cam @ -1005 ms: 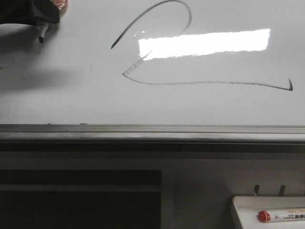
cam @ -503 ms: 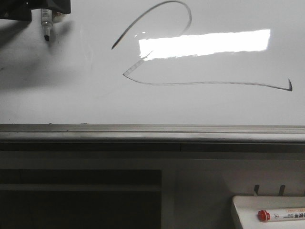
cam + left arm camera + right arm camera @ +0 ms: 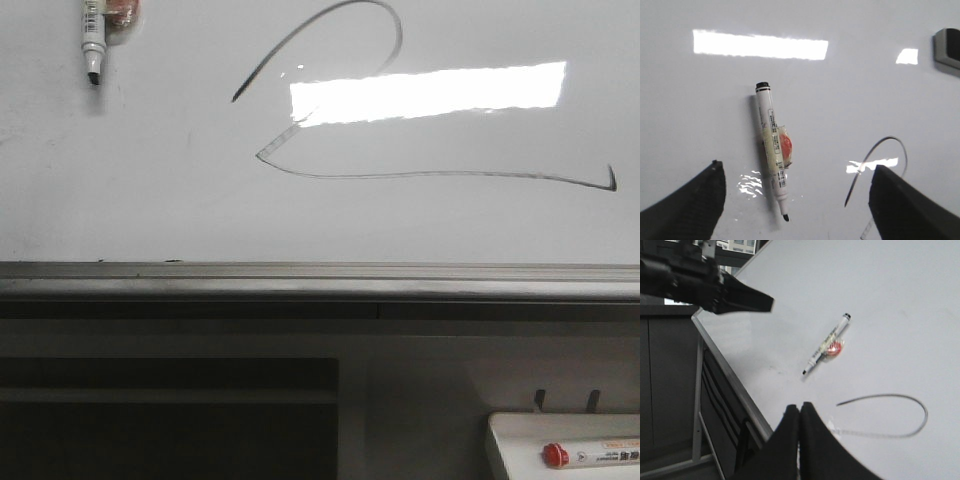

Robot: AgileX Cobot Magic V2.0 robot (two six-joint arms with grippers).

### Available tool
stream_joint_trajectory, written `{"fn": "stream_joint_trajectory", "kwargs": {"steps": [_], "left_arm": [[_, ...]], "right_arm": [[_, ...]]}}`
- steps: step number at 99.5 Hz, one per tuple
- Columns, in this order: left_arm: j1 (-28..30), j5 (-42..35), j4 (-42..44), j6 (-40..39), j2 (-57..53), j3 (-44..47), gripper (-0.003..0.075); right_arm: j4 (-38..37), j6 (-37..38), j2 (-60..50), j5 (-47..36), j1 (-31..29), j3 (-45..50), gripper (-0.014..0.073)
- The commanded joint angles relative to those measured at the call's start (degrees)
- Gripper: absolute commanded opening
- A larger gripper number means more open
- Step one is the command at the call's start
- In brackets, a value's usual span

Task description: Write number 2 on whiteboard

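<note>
The number 2 [image 3: 430, 174] is a thin dark stroke on the glossy whiteboard [image 3: 150, 200], with a curved top, a long base line and an end tick at the right. A white marker [image 3: 93, 45] with a black tip and a red patch on its barrel lies on the board at the far left. In the left wrist view the marker [image 3: 771, 145] lies free below my left gripper [image 3: 796, 169], which is open and empty. My right gripper [image 3: 800, 407] is shut and empty over the board's near edge. Neither gripper shows in the front view.
A grey metal ledge [image 3: 320, 280] runs along the board's near edge. A small white tray [image 3: 520, 430] with a red-capped marker [image 3: 590, 455] sits at the lower right. My left arm's finger [image 3: 752, 297] shows in the right wrist view, off the board's left edge.
My left gripper has let go of the marker and pulled back out of the front view. The marker now lies free on the board.
</note>
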Motion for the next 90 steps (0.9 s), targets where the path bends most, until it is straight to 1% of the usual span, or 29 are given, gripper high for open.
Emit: {"fn": "stream_joint_trajectory", "kwargs": {"steps": [1,7,12,14,19,21,26,40,90], "left_arm": [[0.1,-1.3,3.4,0.1,-6.8,2.7,0.0454],[0.1,-1.3,4.6,0.1,-11.2,5.9,0.0376],[0.1,-1.3,5.1,0.1,-14.2,8.1,0.0274],[0.1,-1.3,5.1,0.1,-15.4,9.0,0.0246],[0.1,-1.3,5.1,0.1,-17.8,10.7,0.0126],[0.1,-1.3,5.1,0.1,-18.8,11.3,0.0097],[0.1,-1.3,5.1,0.1,-20.6,12.4,-0.0019],[0.1,-1.3,5.1,0.1,-23.4,14.2,-0.0020],[0.1,-1.3,5.1,0.1,-23.4,14.5,-0.0020]], "right_arm": [[-0.5,-0.6,-2.5,-7.0,-0.4,3.7,-0.0071],[-0.5,-0.6,-4.4,-10.0,-0.4,8.1,-0.0071],[-0.4,-0.6,-5.5,-11.8,-0.4,10.5,-0.0071],[-0.4,-0.6,-5.9,-12.0,-0.4,11.3,-0.0071],[-0.4,-0.6,-6.5,-11.9,-0.4,12.5,-0.0071],[-0.4,-0.6,-6.6,-11.9,-0.4,12.8,-0.0071],[-0.4,-0.6,-6.6,-11.8,-0.4,13.1,-0.0071],[-0.3,-0.6,-6.6,-11.8,-0.4,13.4,-0.0071],[-0.3,-0.6,-6.6,-11.8,-0.4,13.4,-0.0071]]}}
